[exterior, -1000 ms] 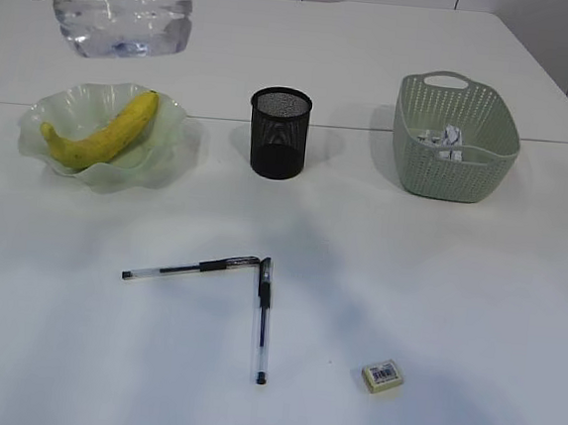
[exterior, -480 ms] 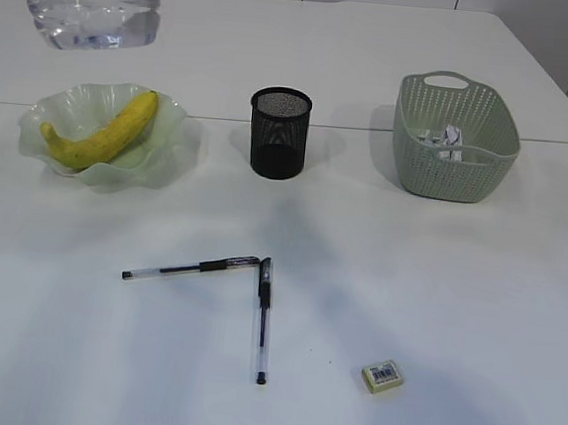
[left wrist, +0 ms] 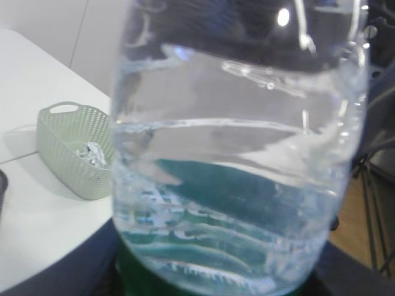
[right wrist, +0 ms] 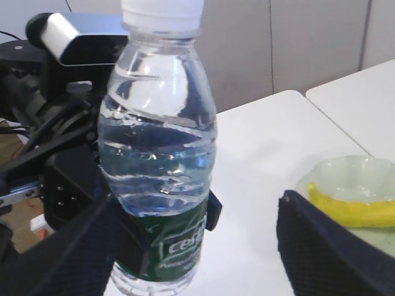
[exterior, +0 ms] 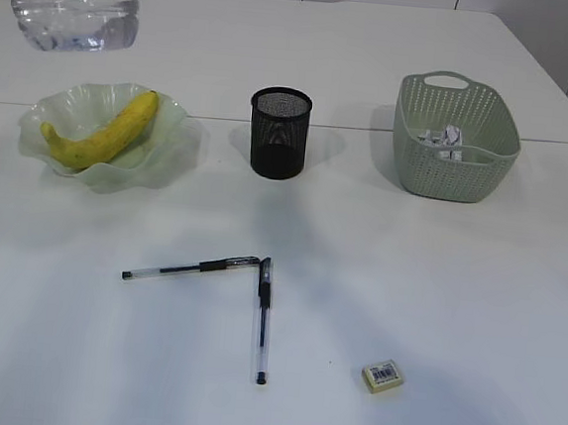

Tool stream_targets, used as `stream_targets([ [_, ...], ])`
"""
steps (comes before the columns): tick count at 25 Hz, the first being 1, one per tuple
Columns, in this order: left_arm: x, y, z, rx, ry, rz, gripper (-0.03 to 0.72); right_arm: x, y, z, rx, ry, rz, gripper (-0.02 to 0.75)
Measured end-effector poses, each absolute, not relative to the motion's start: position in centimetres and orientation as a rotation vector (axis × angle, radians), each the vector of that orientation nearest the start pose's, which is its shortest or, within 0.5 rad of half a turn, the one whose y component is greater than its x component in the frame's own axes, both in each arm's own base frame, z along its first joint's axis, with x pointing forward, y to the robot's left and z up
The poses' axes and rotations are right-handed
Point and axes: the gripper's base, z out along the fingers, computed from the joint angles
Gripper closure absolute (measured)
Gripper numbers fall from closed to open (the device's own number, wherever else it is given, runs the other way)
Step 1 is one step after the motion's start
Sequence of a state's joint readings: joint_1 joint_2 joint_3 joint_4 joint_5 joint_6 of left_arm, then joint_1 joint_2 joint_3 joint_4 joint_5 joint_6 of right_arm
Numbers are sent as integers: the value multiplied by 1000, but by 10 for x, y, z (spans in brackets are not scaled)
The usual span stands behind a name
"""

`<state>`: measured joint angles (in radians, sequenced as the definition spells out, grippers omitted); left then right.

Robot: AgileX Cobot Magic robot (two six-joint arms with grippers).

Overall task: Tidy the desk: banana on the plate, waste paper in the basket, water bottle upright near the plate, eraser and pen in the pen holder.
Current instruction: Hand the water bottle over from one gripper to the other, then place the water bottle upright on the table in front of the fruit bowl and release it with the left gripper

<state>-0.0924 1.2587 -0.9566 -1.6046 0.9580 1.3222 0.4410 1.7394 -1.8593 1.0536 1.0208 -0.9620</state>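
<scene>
Leftward drifts water bottle (exterior: 75,3) in left pincer (right wrist: 163,237) — right seemingly agape; banana (exterior: 102,130) plated.

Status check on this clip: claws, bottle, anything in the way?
Left claw shut on bottle, upright, airborne behind plate. Right claw open, empty. Pens, eraser on desk. Nothing blocking.

- White tabletop (exterior: 437,286), a seam running across behind the objects.
- Plate (exterior: 176,143), pen holder (exterior: 279,133), basket (exterior: 456,138) along the back.
- Two pens (exterior: 262,315), tips touching.
- Eraser (exterior: 382,376) front right.
</scene>
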Motion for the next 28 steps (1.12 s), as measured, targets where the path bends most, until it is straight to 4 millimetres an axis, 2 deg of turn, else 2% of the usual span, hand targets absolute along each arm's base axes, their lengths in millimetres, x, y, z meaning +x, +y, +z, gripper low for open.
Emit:
stream_targets([
  [16, 257, -85, 353, 470, 1793, -851, 300, 345, 207, 433, -1099, 1663, 458, 148],
  [28, 259, -83, 352, 471, 1792, -806, 301, 348, 205, 435, -1077, 1645, 407, 148],
])
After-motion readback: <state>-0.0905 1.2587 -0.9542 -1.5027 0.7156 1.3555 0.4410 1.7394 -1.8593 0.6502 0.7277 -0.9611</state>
